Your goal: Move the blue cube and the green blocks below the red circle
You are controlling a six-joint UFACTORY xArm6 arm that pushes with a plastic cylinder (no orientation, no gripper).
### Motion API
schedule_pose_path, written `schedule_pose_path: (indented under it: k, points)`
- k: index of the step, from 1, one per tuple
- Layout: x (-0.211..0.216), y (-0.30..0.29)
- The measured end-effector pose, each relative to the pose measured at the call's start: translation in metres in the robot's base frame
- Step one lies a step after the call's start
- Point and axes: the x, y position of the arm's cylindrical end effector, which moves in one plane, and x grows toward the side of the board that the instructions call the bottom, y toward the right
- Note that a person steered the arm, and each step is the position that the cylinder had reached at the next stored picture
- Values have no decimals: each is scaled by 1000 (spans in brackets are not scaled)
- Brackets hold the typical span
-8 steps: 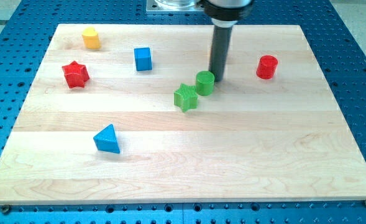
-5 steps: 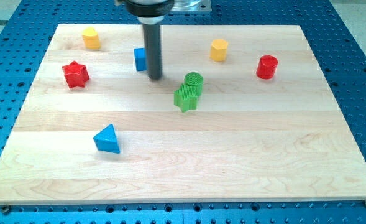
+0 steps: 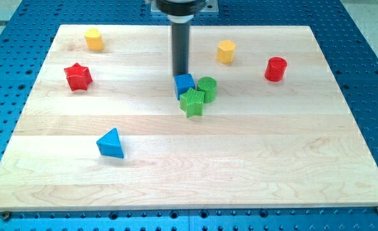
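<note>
The blue cube (image 3: 184,84) sits near the board's middle, touching the green star (image 3: 192,102) at its lower right and close beside the green cylinder (image 3: 206,87) on its right. The three form a tight cluster. My tip (image 3: 180,74) stands just above the blue cube, at its upper edge. The red cylinder (image 3: 275,68) stands at the view's right, well apart from the cluster and a little higher.
A yellow hexagonal block (image 3: 225,51) lies up and right of the cluster. Another yellow block (image 3: 94,39) is at the top left, a red star (image 3: 77,76) at the left, and a blue triangle (image 3: 110,143) at the lower left. All are on the wooden board (image 3: 195,167).
My tip swung from right of the green cylinder to the left, then back right, pushing the blue cube down and right against the green blocks. The green cylinder shifted slightly.
</note>
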Motion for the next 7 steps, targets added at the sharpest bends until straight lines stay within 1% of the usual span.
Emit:
schedule_pose_path:
  k: [1,2,3,4,5,6,7]
  points:
    - [6,-8]
    - [26,2]
    - [30,-18]
    - [41,-14]
    - [52,23]
    - [58,111]
    - [54,97]
